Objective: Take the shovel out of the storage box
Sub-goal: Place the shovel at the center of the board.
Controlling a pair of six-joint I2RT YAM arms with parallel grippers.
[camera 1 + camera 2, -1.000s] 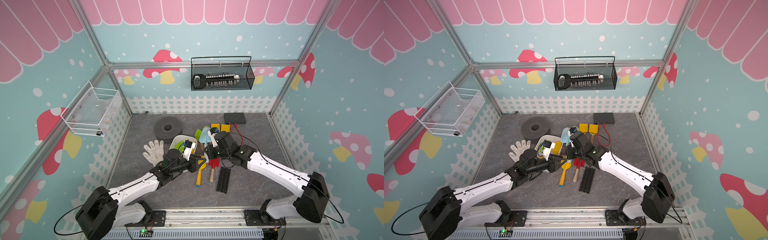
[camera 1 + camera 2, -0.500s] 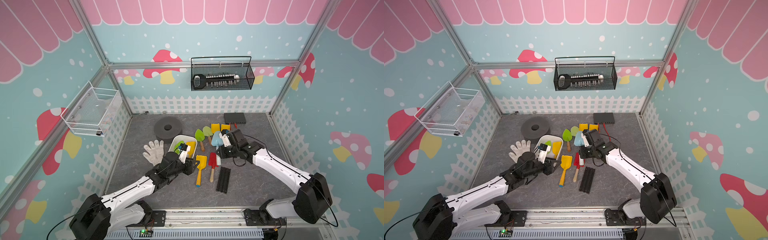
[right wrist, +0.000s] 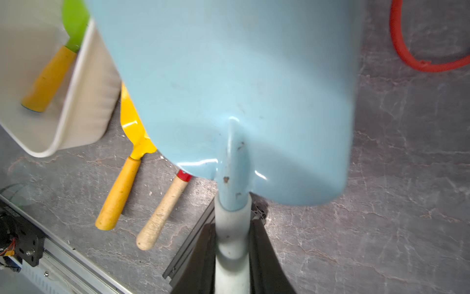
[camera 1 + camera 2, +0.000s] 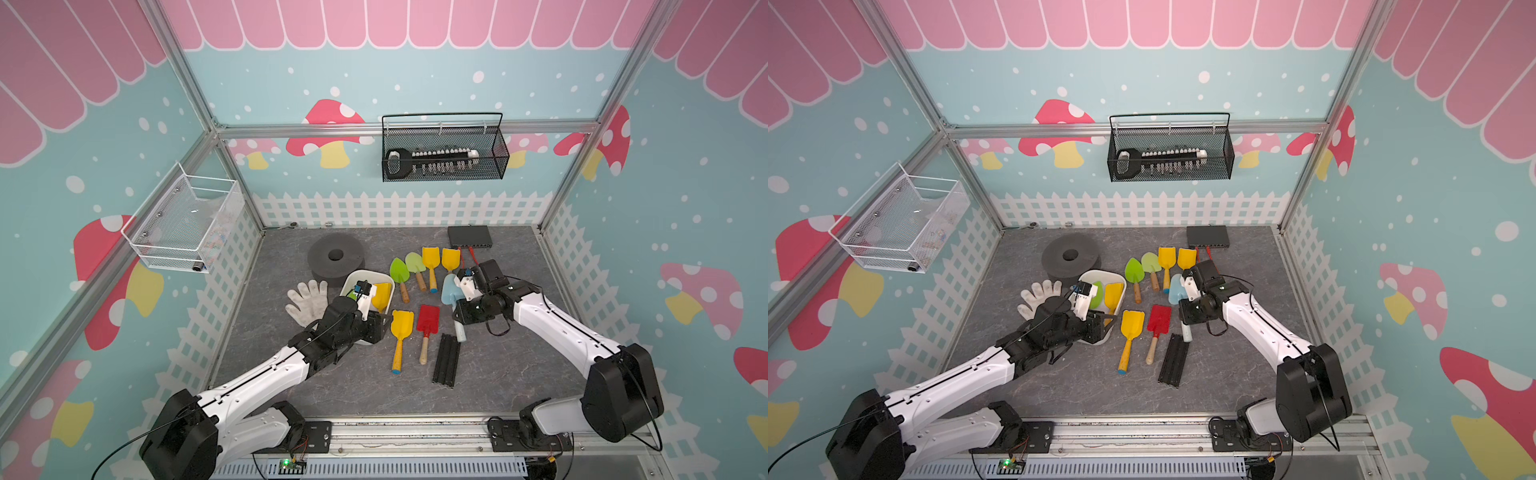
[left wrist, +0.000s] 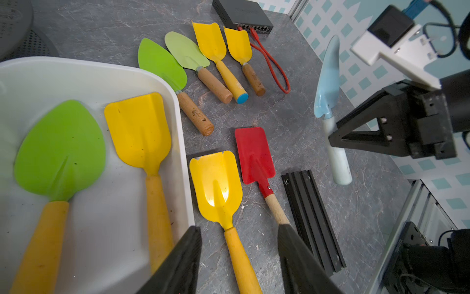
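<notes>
The grey table (image 4: 519,386) fills the floor of the cell. The two arms cover parts of its near side. The white storage box (image 4: 365,275) stands on it near the middle, a little to the left. In both top views the wrist of the left arm hides the near half of the box, so only the far rim and a part of the inside show.

The left wrist view shows the inside better. A green shovel (image 5: 61,152) and a yellow shovel (image 5: 138,129) lie side by side in the box, with their blades toward the far wall. The handle of the green one is cut off by the edge of the picture. The end of the yellow one's handle goes behind a dark finger.

The light blue shovel (image 4: 449,289) is outside the box, to the right of it and over the table, with its blade pointing away from the robot's base. The right gripper (image 3: 232,226) is closed on its pale handle, one finger on each side. In the right wrist view the blade fills most of the picture; its tip is cut off and its edges are blurred. Whether the end of the handle touches the table or the black bar (image 4: 446,359), I cannot tell.

The left gripper (image 5: 239,227) is at the near right corner of the box. Its jaws stand apart and clamp nothing. Only the fingertips show, and through the gap the handle of a loose yellow shovel (image 5: 216,183) on the table is visible.
</notes>
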